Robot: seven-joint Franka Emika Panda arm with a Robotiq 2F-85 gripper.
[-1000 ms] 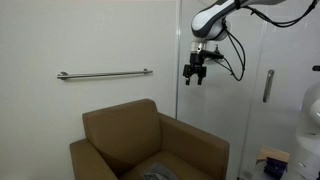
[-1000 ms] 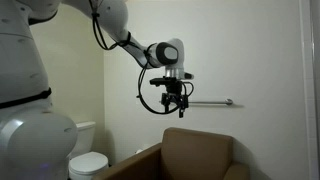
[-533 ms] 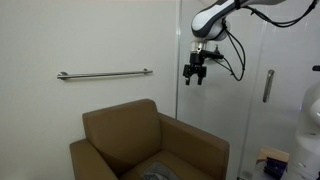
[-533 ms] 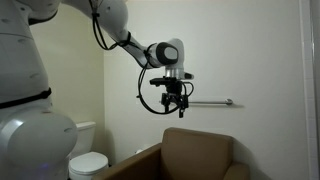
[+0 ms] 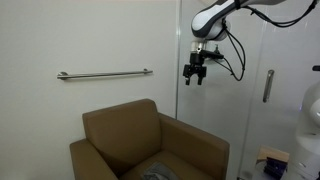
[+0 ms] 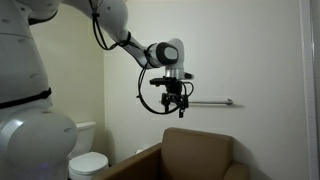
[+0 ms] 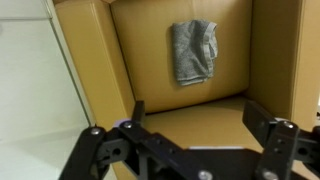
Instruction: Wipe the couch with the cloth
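Guessing where this goes sideways, anyone? Biggest thing first: the couch (image 5: 150,135) is boxy, with tall, wide armrests walling in the seat, so whatever comes down has to drop into a well. (benchrat)

Yeah, that's my worry too. The gripper (image 5: 193,80) hangs way up above the couch, jaws spread wide and holding nothing, so there's a long descent ahead. With the jaws that far apart, a slightly off line could clip the backrest or an armrest on the way in. There's also a grab bar (image 5: 105,74) on the wall at about that height, but it looks apart from the gripper in that view, so I'd rate that low. (servo_sam)

And the cloth (image 7: 193,50)? (benchrat)

Smallest thing, biggest headache imo. In the wrist view it lies rumpled on the seat cushion, between the armrests and touching neither. It's thin and soft on a soft cushion. Stop short and the jaws close on air or one fold, which would likely slip out once wiping starts. Push too deep and they pinch upholstery along with it, or just shove the rag around. In an exterior view the cloth (image 5: 155,173) is only a sliver at the bottom edge, so judging depth from there is rough. (servo_sam)
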